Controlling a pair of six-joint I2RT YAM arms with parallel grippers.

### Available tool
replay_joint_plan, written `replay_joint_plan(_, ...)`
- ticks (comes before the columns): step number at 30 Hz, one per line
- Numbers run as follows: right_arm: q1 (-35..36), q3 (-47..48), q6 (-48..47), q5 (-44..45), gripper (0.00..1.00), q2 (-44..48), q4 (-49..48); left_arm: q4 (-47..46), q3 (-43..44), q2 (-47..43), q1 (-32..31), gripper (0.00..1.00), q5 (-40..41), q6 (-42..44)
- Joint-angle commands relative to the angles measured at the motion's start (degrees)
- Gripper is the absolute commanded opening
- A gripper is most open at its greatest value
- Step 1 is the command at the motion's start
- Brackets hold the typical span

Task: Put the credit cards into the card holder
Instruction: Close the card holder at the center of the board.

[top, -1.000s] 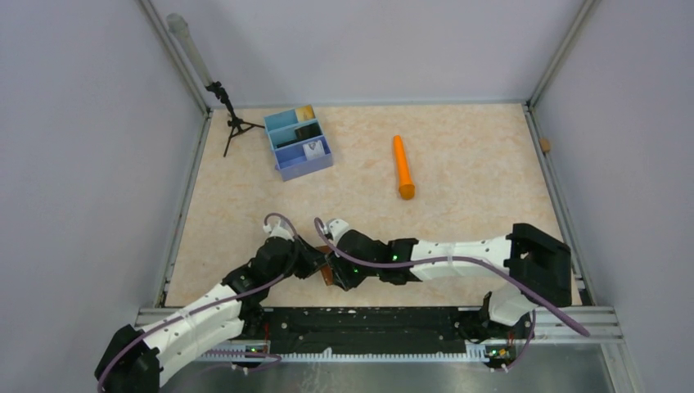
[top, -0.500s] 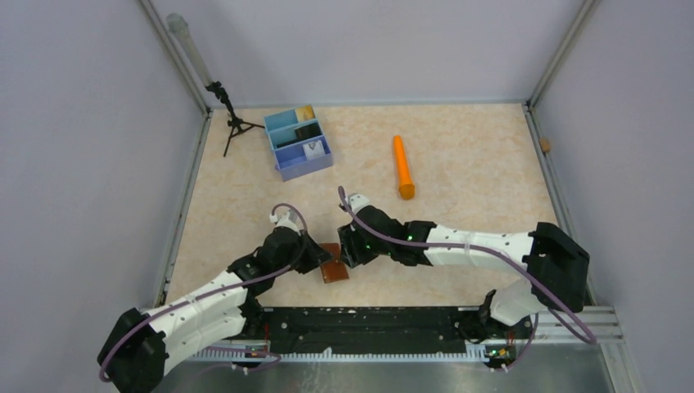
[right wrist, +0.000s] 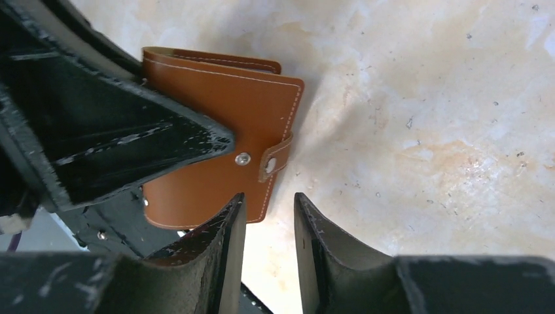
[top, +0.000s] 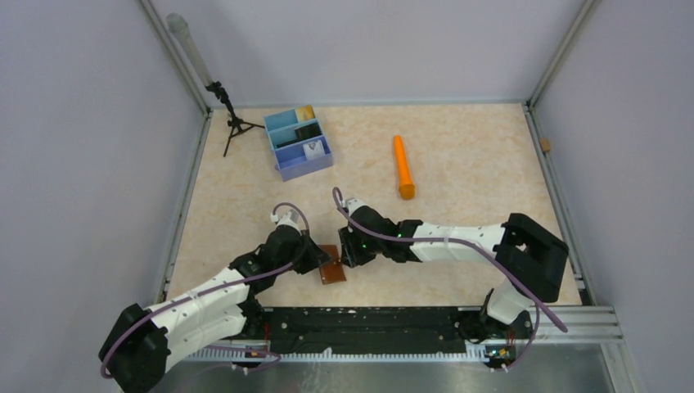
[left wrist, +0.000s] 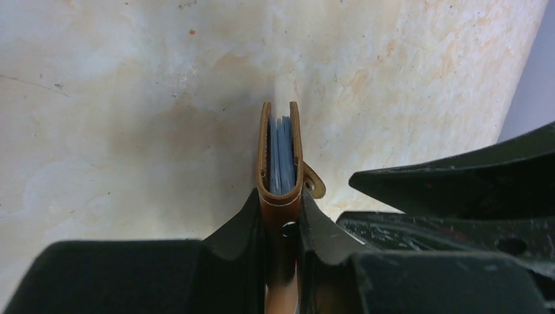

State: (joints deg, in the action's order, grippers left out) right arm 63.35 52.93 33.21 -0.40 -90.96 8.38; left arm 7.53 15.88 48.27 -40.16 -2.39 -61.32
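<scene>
On the marbled surface (top: 458,221), the left claw (left wrist: 281,203) clamps the card holder (right wrist: 216,111); beside it, the right claw (right wrist: 269,242) stands slightly parted, empty.

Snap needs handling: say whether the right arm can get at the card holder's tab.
Probably yes: the tab sits just ahead of the right end effector, nothing between; the left end effector grips the card holder at its other end.
</scene>
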Motion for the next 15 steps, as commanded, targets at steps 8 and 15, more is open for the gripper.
replay_joint_plan(8, -2.45, -1.53, 1.47, -6.45, 0.27, -2.32, -8.0, -0.64, 2.35, -1.17, 0.21, 0.0, 0.83, 0.59)
replay_joint_plan(15, -2.48, -1.06, 1.44, -7.2, 0.26, -3.79, -9.38, -0.65, 2.33, -1.23, 0.24, 0.0, 0.84, 0.5)
